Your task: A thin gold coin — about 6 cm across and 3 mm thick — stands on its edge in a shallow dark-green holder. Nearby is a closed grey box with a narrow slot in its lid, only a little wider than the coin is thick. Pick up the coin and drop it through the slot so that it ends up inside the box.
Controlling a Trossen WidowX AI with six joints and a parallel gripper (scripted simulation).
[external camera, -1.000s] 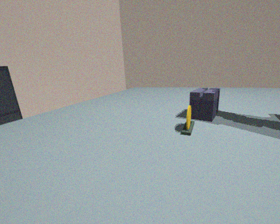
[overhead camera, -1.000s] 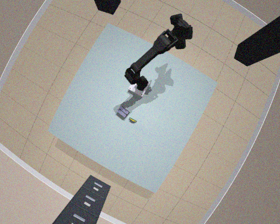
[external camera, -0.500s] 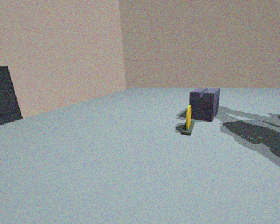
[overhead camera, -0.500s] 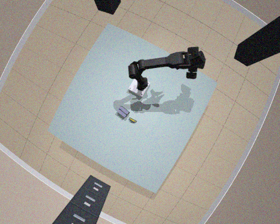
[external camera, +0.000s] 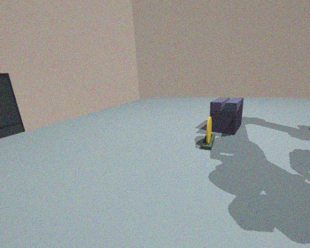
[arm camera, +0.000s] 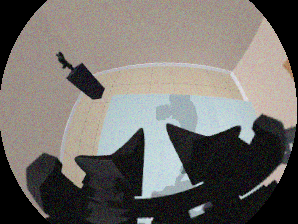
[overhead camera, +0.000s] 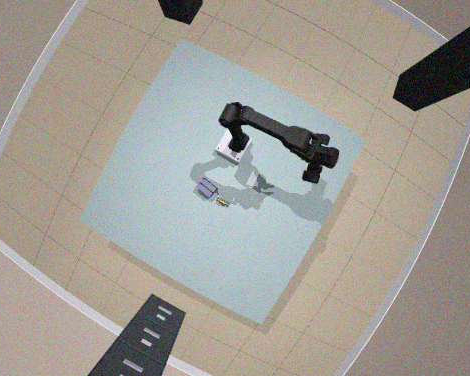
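The black two-fingered gripper [overhead camera: 321,157] [arm camera: 154,128] is partly open, its pointed dark fingertips apart with a gap between them and nothing held. It is raised above the pale-blue square table top [overhead camera: 185,250] [external camera: 89,198] [arm camera: 125,110], near one edge of it in the top view and well apart from the coin. Behind the gripper, the black jointed arm [overhead camera: 272,122] stretches back to its white base plate [overhead camera: 225,152], which sits flat on the table top. A grey shadow [overhead camera: 300,200] [external camera: 260,198] spreads over the surface and, in the exterior view, reaches close to the holder.

Farther from the gripper, the thin round gold coin [overhead camera: 223,202] [external camera: 209,130] stands upright on its edge in the shallow dark-green holder [external camera: 206,146]. Just beyond, near the coin but apart from it, stands the closed grey box [overhead camera: 205,189] [external camera: 224,122], with a narrow straight slot [overhead camera: 208,185] across its lid. The coin is outside the box.

Past the table edge lies a tan tiled floor [overhead camera: 135,50] [arm camera: 82,145]. A dark panel with pale bars [overhead camera: 140,340] [external camera: 4,105] stands off to one side, and two black blocky columns [overhead camera: 180,10] show in the top view. Farthest away are plain pinkish-beige walls [external camera: 221,49] [arm camera: 165,30].
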